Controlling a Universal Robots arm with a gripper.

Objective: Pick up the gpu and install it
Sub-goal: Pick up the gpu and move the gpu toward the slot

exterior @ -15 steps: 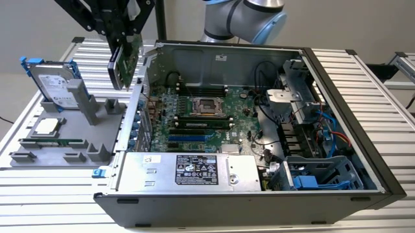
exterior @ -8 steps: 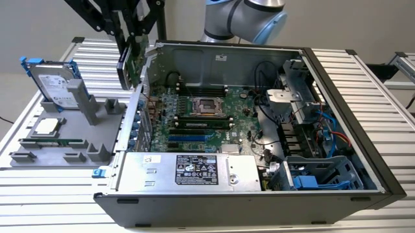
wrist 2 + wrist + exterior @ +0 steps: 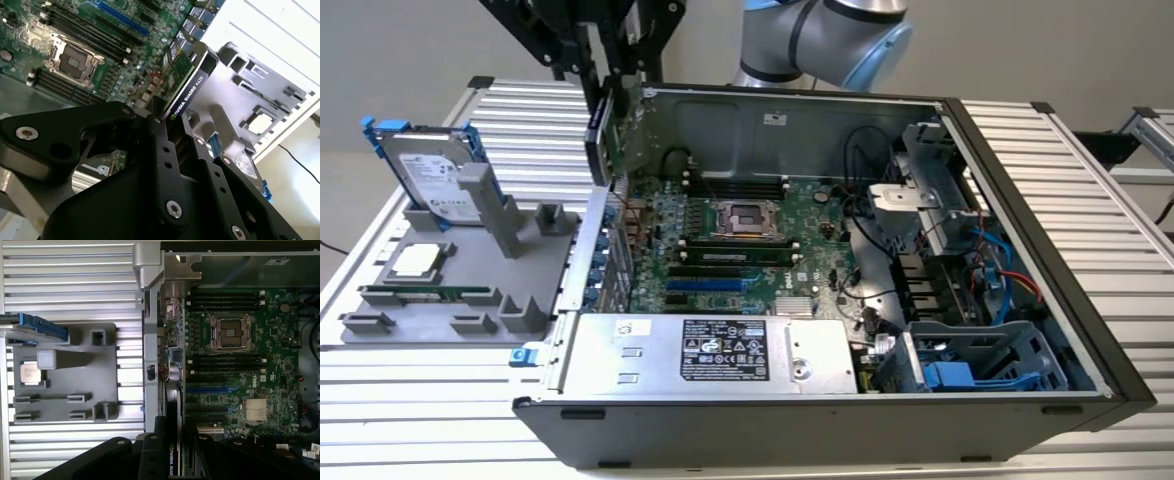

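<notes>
My gripper (image 3: 603, 92) hangs over the rear wall of the open computer case (image 3: 1014, 230), on the exterior view's left, and is shut on the gpu (image 3: 599, 135). The card hangs edge-down, dark cooler face outward, just above the case rim. In the second wrist view the gpu (image 3: 186, 82) sticks out from between the black fingers (image 3: 161, 140), showing its green board and black shroud, with the motherboard (image 3: 80, 45) beyond it. In the first wrist view the gpu (image 3: 171, 452) appears edge-on beside the motherboard (image 3: 235, 365), near the blue expansion slot (image 3: 210, 389).
A grey parts fixture (image 3: 454, 325) on the exterior view's left holds a hard drive (image 3: 434, 175), a processor (image 3: 414, 262) and a memory stick (image 3: 427, 295). Inside the case are the power supply (image 3: 707, 350), loose cables (image 3: 867, 240) and a drive cage (image 3: 974, 355).
</notes>
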